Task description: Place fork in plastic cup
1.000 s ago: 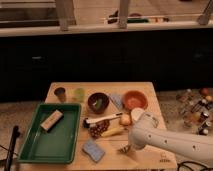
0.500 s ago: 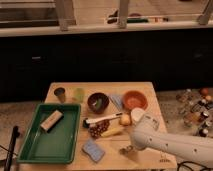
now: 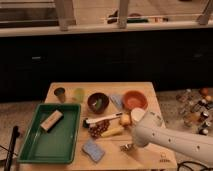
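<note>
The yellow-green plastic cup point(image 3: 78, 94) stands upright at the back left of the wooden table point(image 3: 150, 156), beside a small dark cup point(image 3: 60, 93). My white arm point(image 3: 172, 142) reaches in from the right. My gripper point(image 3: 128, 147) is low over the table's front edge, right of the blue sponge point(image 3: 93, 150) and below the banana point(image 3: 113, 132). A small greyish shape point(image 3: 125, 148) at the gripper's tip may be the fork; I cannot tell whether it is held. The gripper is far from the plastic cup.
A green tray point(image 3: 37, 147) with a tan block point(image 3: 51, 120) sits at the left. A dark bowl point(image 3: 98, 102), an orange bowl point(image 3: 134, 99), a black-handled utensil point(image 3: 102, 119) and grapes point(image 3: 98, 128) fill the table's middle. Bottles point(image 3: 197, 107) stand on the floor at the right.
The arm's wrist has shifted slightly. The gripper stays near the table's front edge. Nothing else has moved.
</note>
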Tool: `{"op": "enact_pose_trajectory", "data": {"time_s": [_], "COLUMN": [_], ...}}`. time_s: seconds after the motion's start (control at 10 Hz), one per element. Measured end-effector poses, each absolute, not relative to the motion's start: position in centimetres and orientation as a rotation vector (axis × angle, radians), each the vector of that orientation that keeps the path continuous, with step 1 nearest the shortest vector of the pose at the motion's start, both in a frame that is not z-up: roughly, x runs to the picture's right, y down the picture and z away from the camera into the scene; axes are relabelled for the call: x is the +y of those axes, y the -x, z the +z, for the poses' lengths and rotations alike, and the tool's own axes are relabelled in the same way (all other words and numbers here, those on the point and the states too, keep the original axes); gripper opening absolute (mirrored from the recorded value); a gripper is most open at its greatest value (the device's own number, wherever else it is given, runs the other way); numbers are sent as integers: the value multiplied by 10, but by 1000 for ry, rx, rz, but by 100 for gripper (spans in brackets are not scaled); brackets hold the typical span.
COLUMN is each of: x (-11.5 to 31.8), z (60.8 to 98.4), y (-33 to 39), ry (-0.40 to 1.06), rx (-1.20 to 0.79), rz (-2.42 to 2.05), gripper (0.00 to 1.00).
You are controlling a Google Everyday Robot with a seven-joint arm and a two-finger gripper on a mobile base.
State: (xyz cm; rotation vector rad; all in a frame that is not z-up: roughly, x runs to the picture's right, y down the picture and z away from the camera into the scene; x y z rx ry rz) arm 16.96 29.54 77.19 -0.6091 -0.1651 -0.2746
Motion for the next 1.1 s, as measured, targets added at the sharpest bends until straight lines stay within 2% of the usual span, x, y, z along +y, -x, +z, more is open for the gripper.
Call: {"op": "enact_pose_trajectory", "data": {"time_s": [1.1], "x": [233], "z": [734], "y": [-173], "ry": [653], "rx": [-210], "rz": [-278], "gripper": [0]}}
